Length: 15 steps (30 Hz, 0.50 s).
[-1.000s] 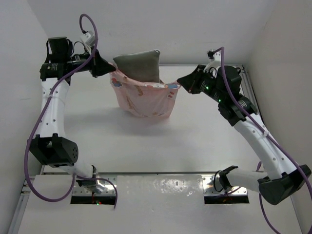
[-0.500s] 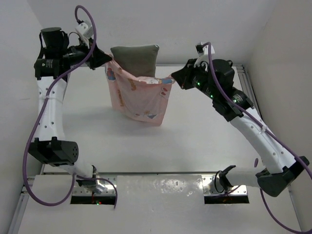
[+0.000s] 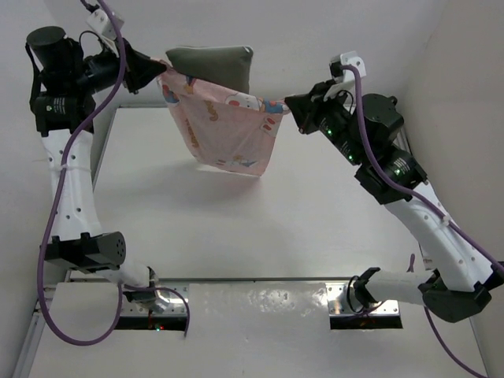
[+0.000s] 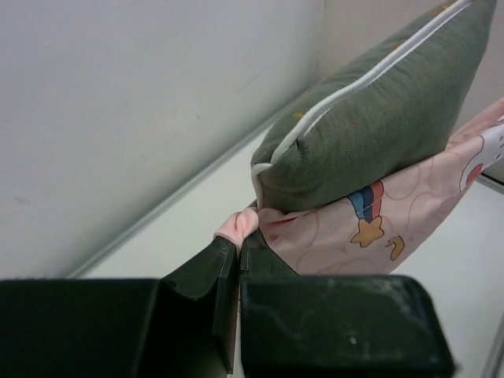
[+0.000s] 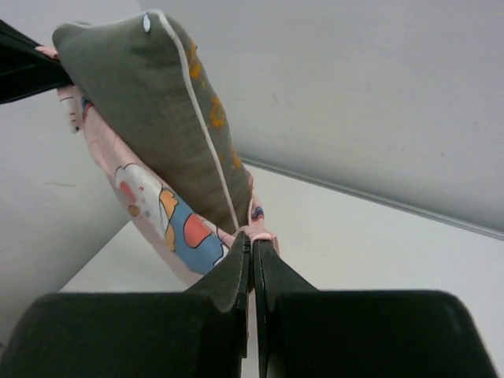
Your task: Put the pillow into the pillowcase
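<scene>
**Top view.** Thin pink fabric pillowcase (image 3: 228, 130) with a cartoon print: slung in the air between the two arms, mouth upward, clear of the white table (image 3: 236, 236). Contents: plump olive-brown pillow (image 3: 211, 64) with white piping, lower part inside, upper part standing out above the rim. Left gripper (image 3: 161, 73): pressed together on the left corner of the rim. Right gripper (image 3: 290, 106): pinching the right corner.

**Left wrist view.** Jaws closed on a bunched pink corner, with the pillow's corner just above it.

**Right wrist view.** Jaws shut tight on the pink hem, with the pillow's piped edge rising from the opening beside them.
</scene>
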Tool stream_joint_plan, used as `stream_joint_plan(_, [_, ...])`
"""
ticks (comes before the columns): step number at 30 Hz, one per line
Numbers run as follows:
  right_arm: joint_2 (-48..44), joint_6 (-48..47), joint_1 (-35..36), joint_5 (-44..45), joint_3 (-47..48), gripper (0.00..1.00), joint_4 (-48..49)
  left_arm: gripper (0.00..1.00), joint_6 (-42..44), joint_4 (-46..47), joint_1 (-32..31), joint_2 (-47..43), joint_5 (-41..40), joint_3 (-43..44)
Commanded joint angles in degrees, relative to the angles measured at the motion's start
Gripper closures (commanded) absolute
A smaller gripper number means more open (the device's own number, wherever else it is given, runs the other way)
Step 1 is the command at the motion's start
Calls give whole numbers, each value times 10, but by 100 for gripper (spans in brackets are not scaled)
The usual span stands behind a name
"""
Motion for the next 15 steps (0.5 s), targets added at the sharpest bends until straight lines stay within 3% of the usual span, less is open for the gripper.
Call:
stream_joint_plan(1, [-9,-11,-5,39,-33,100,51,100,-61,89,14,-26,0,-64])
stream_joint_plan(5, [53,-45,-7,43,141,100,-28,100,-199,204,56,-5,22,-14])
stream_joint_plan(7, [53,-60,-7,43,188,100,-22,100,-250,271,83,-4,42,0])
stream_joint_plan(9, [33,-65,-9,55,137,100,6,100,-244,242,84,-10,48,-4])
stream_joint_plan(12, [-18,-44,-10,68,-17,100,60,100,-143,175,59,-36,33,-97])
stream_joint_plan(13, [-15,-38,-13,72,-40,100,60,100,-132,180,56,-42,23,-160])
stream_joint_plan(15, [16,-32,-23,70,-12,100,29,100,-152,215,59,-45,17,-187])
